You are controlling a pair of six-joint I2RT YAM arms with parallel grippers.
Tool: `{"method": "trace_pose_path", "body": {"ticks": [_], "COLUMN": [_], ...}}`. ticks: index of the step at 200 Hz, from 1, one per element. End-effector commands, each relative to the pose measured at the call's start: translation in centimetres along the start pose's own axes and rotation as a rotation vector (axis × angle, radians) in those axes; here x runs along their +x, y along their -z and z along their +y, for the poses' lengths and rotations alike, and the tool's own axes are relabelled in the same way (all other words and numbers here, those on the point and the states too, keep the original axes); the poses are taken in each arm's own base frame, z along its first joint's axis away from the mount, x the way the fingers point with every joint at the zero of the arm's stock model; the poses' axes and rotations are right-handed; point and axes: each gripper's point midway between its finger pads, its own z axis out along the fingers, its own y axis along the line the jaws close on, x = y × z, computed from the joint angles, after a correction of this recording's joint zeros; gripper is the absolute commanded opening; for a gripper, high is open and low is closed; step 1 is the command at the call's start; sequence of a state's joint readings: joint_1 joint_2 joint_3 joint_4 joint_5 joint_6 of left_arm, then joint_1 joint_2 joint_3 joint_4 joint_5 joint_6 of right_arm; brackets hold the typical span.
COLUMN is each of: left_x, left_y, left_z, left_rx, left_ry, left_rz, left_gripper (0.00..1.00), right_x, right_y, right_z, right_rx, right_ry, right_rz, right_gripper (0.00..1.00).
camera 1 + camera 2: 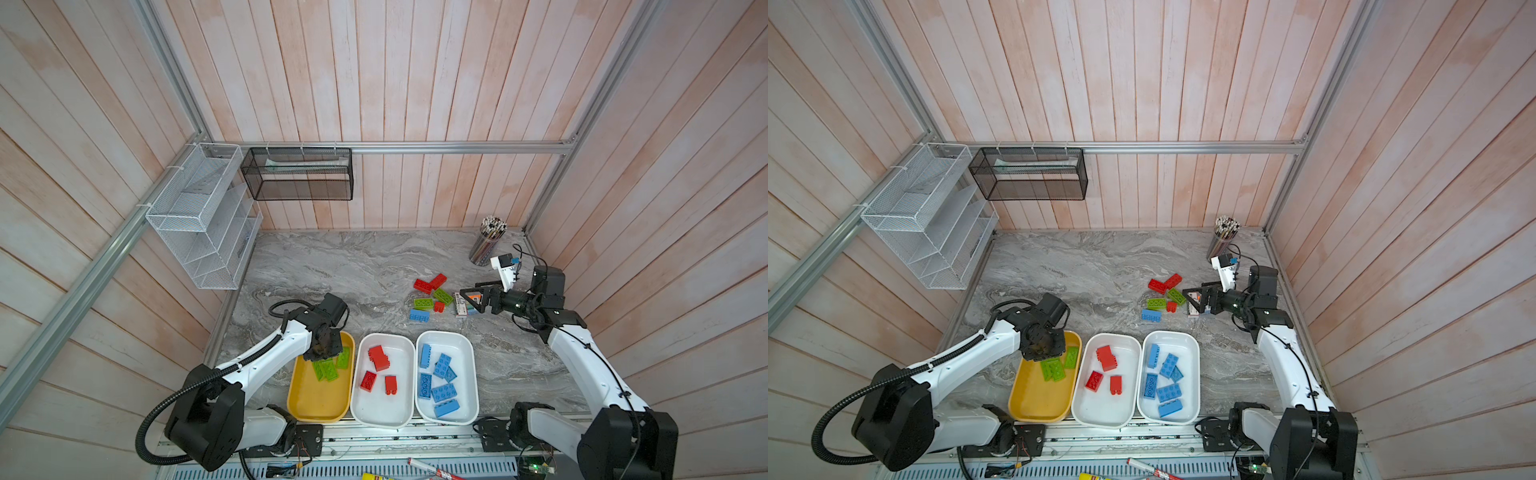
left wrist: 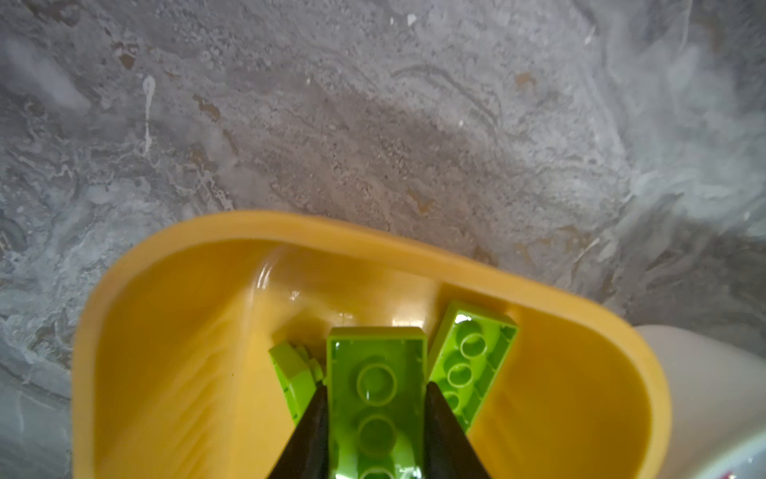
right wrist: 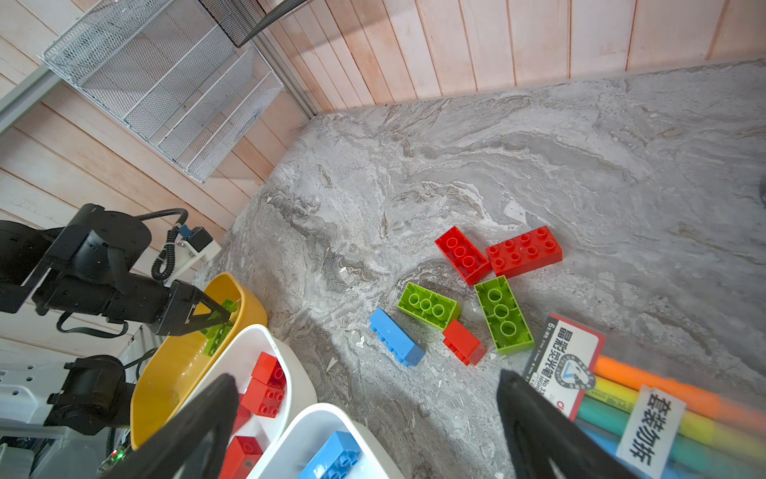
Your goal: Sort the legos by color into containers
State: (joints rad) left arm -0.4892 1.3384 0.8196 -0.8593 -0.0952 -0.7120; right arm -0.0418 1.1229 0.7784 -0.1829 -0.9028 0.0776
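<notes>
Lime green 2x4 plastic brick (image 2: 376, 365): clamped between the jaws of the left gripper (image 2: 376, 387), low over the far end of the shallow yellow plastic tray (image 1: 316, 399). Other green bricks (image 1: 328, 369) lie in that tray. The middle white tray (image 1: 384, 409) holds red bricks and the right-hand white tray (image 1: 465, 353) holds blue ones. Six loose bricks (image 1: 423, 303) (three red, two green, one blue) lie on the grey marble table (image 1: 332, 266). Right gripper (image 1: 464, 301): jaws wide apart, empty, over the rainbow-striped pack (image 3: 646, 408) just beside them.
</notes>
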Motion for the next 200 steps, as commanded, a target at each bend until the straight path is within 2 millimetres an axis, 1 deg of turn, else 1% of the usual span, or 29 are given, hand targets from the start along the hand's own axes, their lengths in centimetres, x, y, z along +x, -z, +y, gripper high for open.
{"method": "trace_pose_path", "body": {"ticks": [1, 19, 31, 41, 56, 72, 80, 87, 100, 106, 130, 133, 146, 157, 172, 189, 200], "left_x": [-1.4, -1.0, -1.0, -0.9, -1.4, -2.1, -2.8, -3.4, -4.7, -5.4, -7.9, -8.1, -9.7, -10.8, -11.6, -12.3, -12.9], "left_y": [-0.7, -0.4, 0.5, 1.9, 5.2, 8.5, 9.5, 10.0, 10.2, 10.0, 10.1, 9.8, 10.0, 9.5, 8.9, 7.8, 7.0], "left_z": [-0.4, -0.6, -1.1, -1.9, -4.6, -7.1, -8.0, -8.7, -10.1, -10.9, -15.4, -15.8, -17.9, -19.7, -22.1, -24.2, -25.0], "left_rx": [0.009, 0.020, 0.043, 0.092, 0.214, 0.287, 0.305, 0.314, 0.325, 0.326, 0.372, 0.372, 0.392, 0.416, 0.468, 0.506, 0.516], "left_ry": [0.056, 0.058, 0.058, 0.050, 0.010, -0.071, -0.105, -0.137, -0.182, -0.208, -0.380, -0.403, -0.510, -0.622, -0.771, -0.916, -0.974], "left_rz": [-0.050, -0.025, -0.015, -0.007, -0.036, -0.098, -0.121, -0.135, -0.156, -0.158, -0.207, -0.211, -0.254, -0.288, -0.320, -0.344, -0.349], "left_gripper": [0.40, 0.49, 0.51, 0.52, 0.54, 0.56, 0.57, 0.58, 0.58, 0.58, 0.58, 0.58, 0.58, 0.58, 0.58, 0.58, 0.58], "right_x": [-0.4, -0.5, -0.6, -0.6, -0.7, -0.9, -1.0, -1.1, -1.2, -1.3, -1.4, -1.4, -1.3, -1.2, -1.2, -1.2, -1.2], "right_y": [0.3, 0.4, 0.4, 0.4, 0.3, 0.2, 0.1, 0.1, 0.1, 0.1, 0.4, 0.4, 0.4, 0.4, 0.5, 0.5, 0.5], "right_z": [0.8, 0.8, 0.8, 0.8, 0.8, 0.8, 0.8, 0.8, 0.9, 1.0, 1.0, 1.0, 1.0, 0.9, 0.8, 0.8, 0.7], "right_rx": [-0.013, -0.011, -0.012, -0.012, -0.015, -0.019, -0.025, -0.030, -0.033, -0.033, -0.017, -0.014, -0.012, -0.008, -0.002, 0.004, 0.010], "right_ry": [0.027, 0.029, 0.030, 0.030, 0.028, 0.028, 0.026, 0.024, 0.026, 0.031, 0.043, 0.043, 0.044, 0.044, 0.043, 0.050, 0.050], "right_rz": [-0.004, -0.003, -0.004, -0.005, -0.005, -0.011, -0.011, -0.010, -0.011, -0.014, -0.025, -0.026, -0.027, -0.022, -0.022, -0.025, -0.024], "right_gripper": [0.98, 0.98, 0.98, 0.98, 0.98, 0.98, 0.98, 0.98, 0.98, 0.98, 0.98, 0.98, 0.98, 0.98, 0.98, 0.98, 0.98]}}
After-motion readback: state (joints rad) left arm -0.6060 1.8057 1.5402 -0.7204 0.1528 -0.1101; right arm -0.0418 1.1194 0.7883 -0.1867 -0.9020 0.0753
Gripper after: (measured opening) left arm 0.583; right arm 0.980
